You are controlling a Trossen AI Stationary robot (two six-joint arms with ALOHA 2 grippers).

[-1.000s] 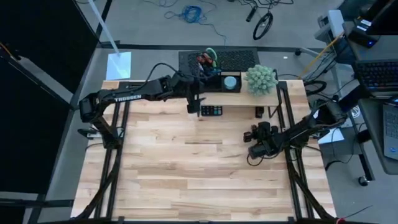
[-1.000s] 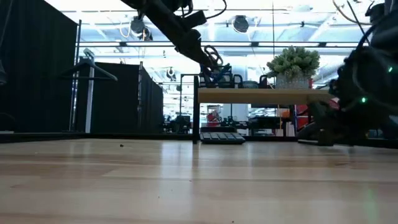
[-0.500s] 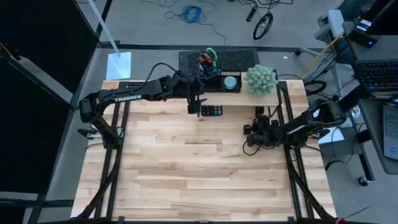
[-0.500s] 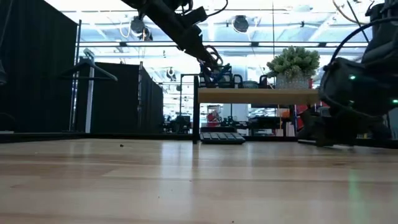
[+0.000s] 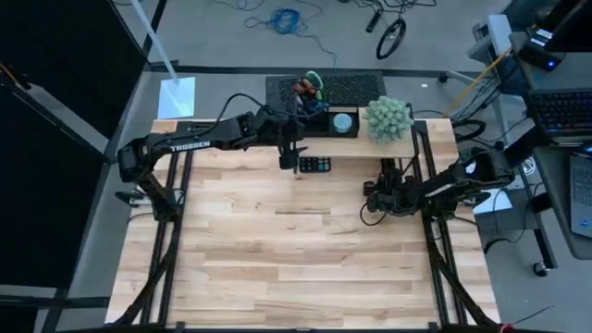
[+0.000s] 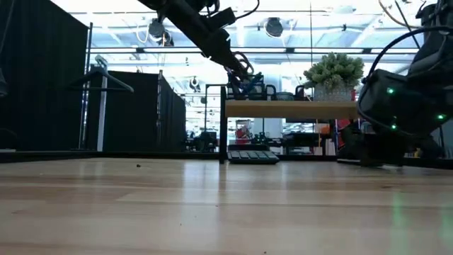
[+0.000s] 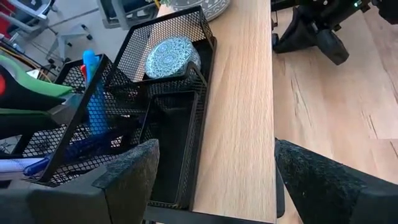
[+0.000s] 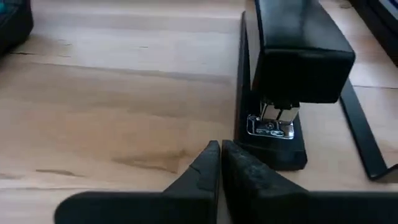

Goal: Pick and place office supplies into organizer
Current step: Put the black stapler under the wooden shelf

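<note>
Judged next for stowing: black stapler [image 8: 292, 62], lying flat on the table [image 5: 277, 240] near the right leg of the wooden shelf [image 7: 242, 93], well apart from the organizer [image 7: 174, 37]. Just short of its nose, low over the wood: right gripper [image 8: 219, 146], fingers pressed together, holding nothing. Cannot grasp in this state; must spread before closing in. Likely faults from here: shoving the stapler along the table if advanced with fingers together; pinching only the hinged top arm, letting the base swing down; knocking the shelf leg or the shelf edge on the lift, given the tight space there. Set on top of the shelf at the far table edge: black mesh organizer with several compartments. In the tall rear section, blue pens [image 7: 93, 93] standing on end and scissors [image 7: 31, 99] with handles up; in the square section, a round blue-grey disc [image 7: 172, 56] lying flat; in the long front tray, nothing discernible. Beside the organizer above the shelf: left gripper [image 7: 214, 146], fingers spread wide, empty. Also on the shelf: fuzzy green plant [image 5: 387, 118]. Under the shelf front: calculator [image 5: 314, 165].
</note>
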